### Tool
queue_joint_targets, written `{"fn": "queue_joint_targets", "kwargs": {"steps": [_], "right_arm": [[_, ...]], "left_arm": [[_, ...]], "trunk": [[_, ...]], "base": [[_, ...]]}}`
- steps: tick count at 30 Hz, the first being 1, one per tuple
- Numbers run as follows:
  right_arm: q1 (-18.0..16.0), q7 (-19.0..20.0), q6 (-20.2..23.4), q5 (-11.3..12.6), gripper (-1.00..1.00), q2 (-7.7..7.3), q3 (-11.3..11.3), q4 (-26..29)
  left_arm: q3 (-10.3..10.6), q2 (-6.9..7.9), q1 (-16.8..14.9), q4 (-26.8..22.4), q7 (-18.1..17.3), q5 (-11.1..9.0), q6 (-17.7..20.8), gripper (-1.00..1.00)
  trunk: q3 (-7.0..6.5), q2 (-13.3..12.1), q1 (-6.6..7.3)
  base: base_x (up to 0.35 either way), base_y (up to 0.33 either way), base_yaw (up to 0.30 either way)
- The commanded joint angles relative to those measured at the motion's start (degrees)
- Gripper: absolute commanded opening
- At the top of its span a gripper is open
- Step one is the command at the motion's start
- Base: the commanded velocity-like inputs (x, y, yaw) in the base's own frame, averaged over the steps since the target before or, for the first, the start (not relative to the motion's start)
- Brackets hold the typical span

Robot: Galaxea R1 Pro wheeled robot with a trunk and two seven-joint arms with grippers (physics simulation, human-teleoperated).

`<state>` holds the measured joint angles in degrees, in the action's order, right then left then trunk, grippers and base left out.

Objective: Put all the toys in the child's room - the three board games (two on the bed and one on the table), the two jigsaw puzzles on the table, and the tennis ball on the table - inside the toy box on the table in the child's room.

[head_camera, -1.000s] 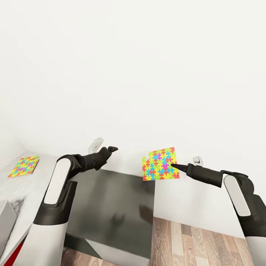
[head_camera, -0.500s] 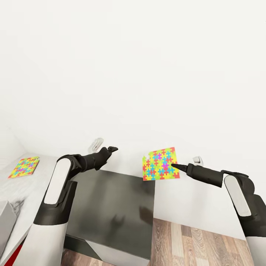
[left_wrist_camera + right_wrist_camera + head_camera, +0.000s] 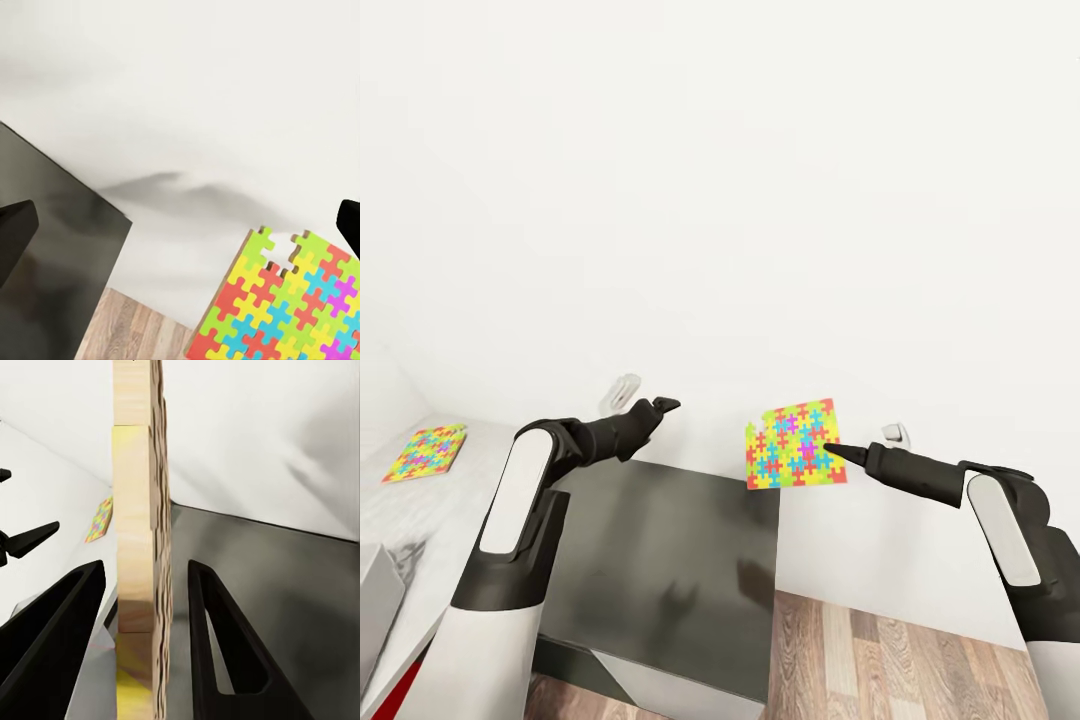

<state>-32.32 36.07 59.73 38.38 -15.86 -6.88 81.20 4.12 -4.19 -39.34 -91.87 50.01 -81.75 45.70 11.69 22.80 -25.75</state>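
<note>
Before me is the white wall (image 3: pixel 720 180), then the dark grey side cabinet (image 3: pixel 660 560) with wood-plank floor (image 3: pixel 900 650) to its right. The pale bench (image 3: pixel 420 510) runs along my left, with one jigsaw puzzle (image 3: pixel 424 451) lying flat on it, well apart from me. My right hand (image 3: pixel 830 450) is clamped on the edge of the other jigsaw puzzle (image 3: pixel 792 444), held upright in the air over the cabinet's far right corner. My left hand (image 3: pixel 660 405) carries nothing, its fingers (image 3: pixel 15 229) seemingly apart.

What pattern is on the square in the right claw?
The jigsaw puzzle shows interlocking red, yellow, green, blue and purple pieces, clearest in the left wrist view.
</note>
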Motion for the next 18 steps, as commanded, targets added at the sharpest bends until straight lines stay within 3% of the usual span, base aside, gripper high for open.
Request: {"fn": "queue_joint_targets", "kwargs": {"steps": [1,18], "right_arm": [[-0.05,0.45,0.27,-0.31,-1.00,0.01,-0.09,0.06],[0.52,0.50,0.27,0.14,-1.00,-0.15,-0.46,2.72]], "left_arm": [[-0.04,-0.01,-0.02,-0.06,0.57,-0.52,0.07,1.00],[0.31,0.05,0.88,-0.15,0.40,-0.52,1.01,1.00]], "trunk": [[0.12,0.12,-0.04],[0.12,0.12,-0.04]], "base": [[0.000,0.000,0.000],[0.000,0.000,0.000]]}}
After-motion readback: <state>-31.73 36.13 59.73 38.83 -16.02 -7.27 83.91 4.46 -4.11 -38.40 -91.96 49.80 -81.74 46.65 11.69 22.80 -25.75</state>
